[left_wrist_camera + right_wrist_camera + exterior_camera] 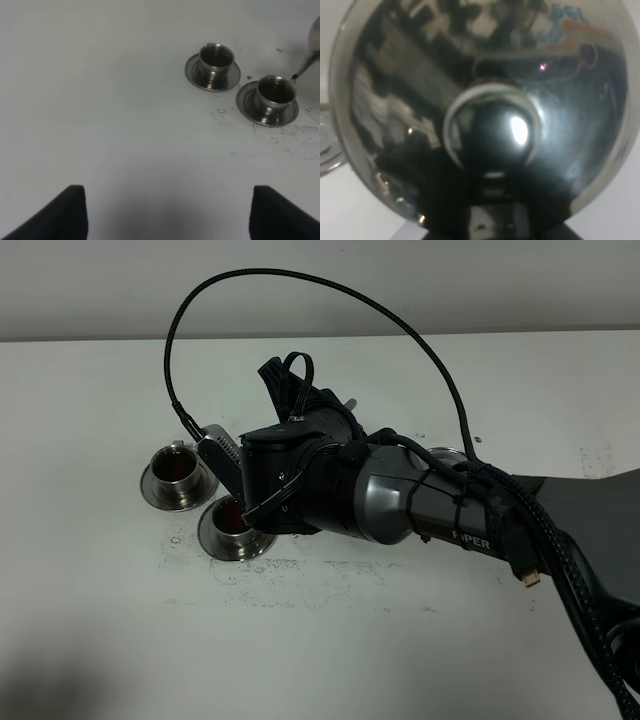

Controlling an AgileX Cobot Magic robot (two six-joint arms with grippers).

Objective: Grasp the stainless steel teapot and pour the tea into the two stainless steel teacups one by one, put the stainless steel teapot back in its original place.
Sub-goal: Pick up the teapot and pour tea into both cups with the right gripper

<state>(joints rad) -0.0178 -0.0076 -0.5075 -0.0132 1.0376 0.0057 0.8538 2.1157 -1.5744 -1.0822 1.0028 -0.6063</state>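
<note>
The right arm [420, 505] reaches in low from the right edge of the high view and across the white bench [100, 620], its dark wrist housing rolled over above the nearer of two stainless steel teacups [236, 518]. A black cable [300, 278] loops high over the arm from the wrist to the forearm. The right end effector is buried under the wrist housing there, and the wrist views show that it is holding the teapot.

The stainless steel teapot [485, 115] fills the right wrist view, its knobbed lid [492, 131] facing the lens and its polished body mirroring the surroundings. In the left wrist view only the pot's edge and thin spout [306, 66] show, the spout tip angled down at the rim of the cup [274, 91] beside it.

Both cups stand on round saucers, close together, left of the bench's middle. Reddish-brown tea [176, 466] sits in the farther cup [176, 469], and the nearer one shows the same colour at its rim.

The left end effector [167, 215] hangs well back from the cups, its two dark fingers [67, 212] spread wide with nothing between them.
</note>
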